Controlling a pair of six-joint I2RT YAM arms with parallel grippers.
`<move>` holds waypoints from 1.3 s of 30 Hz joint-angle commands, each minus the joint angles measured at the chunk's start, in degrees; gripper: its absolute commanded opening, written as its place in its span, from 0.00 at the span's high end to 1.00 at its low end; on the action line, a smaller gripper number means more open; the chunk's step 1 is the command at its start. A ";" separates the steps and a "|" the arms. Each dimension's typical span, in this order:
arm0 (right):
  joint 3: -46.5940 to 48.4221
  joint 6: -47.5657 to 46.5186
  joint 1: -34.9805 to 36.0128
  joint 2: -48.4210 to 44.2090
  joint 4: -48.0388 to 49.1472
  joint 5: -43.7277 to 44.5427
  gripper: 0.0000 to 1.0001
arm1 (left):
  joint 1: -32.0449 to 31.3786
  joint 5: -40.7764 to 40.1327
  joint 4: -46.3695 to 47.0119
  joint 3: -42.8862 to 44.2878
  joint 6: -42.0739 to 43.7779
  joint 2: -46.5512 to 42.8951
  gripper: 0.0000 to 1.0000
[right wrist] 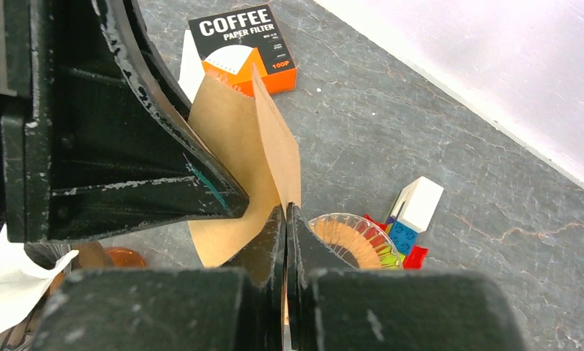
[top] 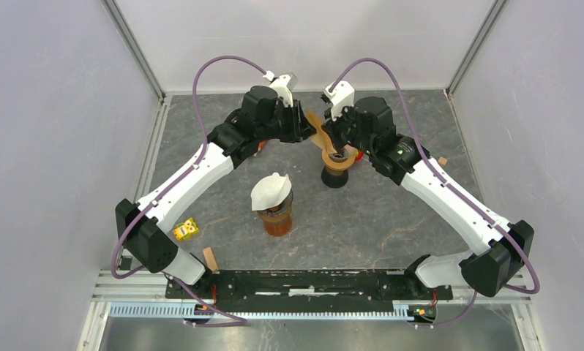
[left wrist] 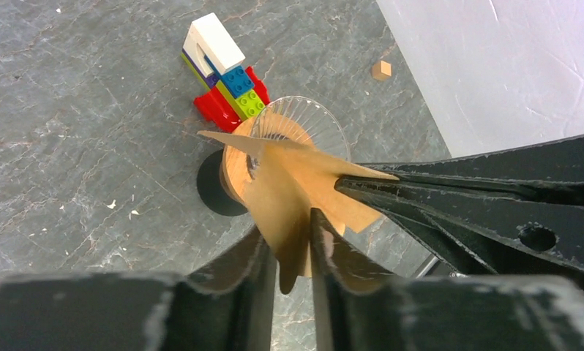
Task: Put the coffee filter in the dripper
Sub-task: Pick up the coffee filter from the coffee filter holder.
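Logging from the widest thing down. Grey stone-look table (top: 391,219): both arms reach to its far middle and meet over the dripper (left wrist: 311,121), a clear ribbed glass cone on a dark base. A brick stack (left wrist: 227,80) stands just beside it.

Coffee filter (left wrist: 282,190): brown paper, up in the air between the two pincers, over the dripper's near rim. It is creased into flat wings, not opened into a cone. Not seated; whether its lower edge touches the glass, I cannot tell.

Right gripper (right wrist: 285,216): jaws pressed together on one edge of the paper.

Left gripper (left wrist: 289,234): fingers a little apart with a fold of paper between them. Whether they pinch it or only flank it, I cannot tell.

Risks, as judged:
- Released while folded, the paper would likely lie across the rim or slide off instead of settling in.
- If both pincers hold and pull apart, the thin paper could tear.
- A sideways push on the rim could tip the dripper on its small base, or knock it into the bricks.
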 commanded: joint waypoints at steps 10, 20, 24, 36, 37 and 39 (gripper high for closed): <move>-1.10 -10.33 3.28 -1.96 4.04 3.38 1.00 | -0.28 0.30 -2.26 2.54 6.09 -0.58 0.98; -2.26 -15.82 7.59 -1.91 4.62 13.39 1.00 | -0.23 -2.84 -6.94 4.15 9.51 -0.32 0.98; -1.52 -15.65 7.78 -1.54 4.64 15.41 1.00 | -0.28 -2.71 -7.16 3.55 8.47 -0.36 0.98; -1.58 -14.87 8.58 -0.78 4.74 16.08 0.97 | -0.28 -2.46 -5.73 2.54 7.28 -0.22 0.98; -1.58 -14.62 8.58 -0.85 4.53 15.63 0.94 | -0.28 -2.11 -5.02 2.19 7.22 -0.51 0.98; -1.65 -14.18 8.58 -0.92 4.42 14.74 0.86 | -0.28 -1.35 -3.10 1.22 6.86 -1.22 0.98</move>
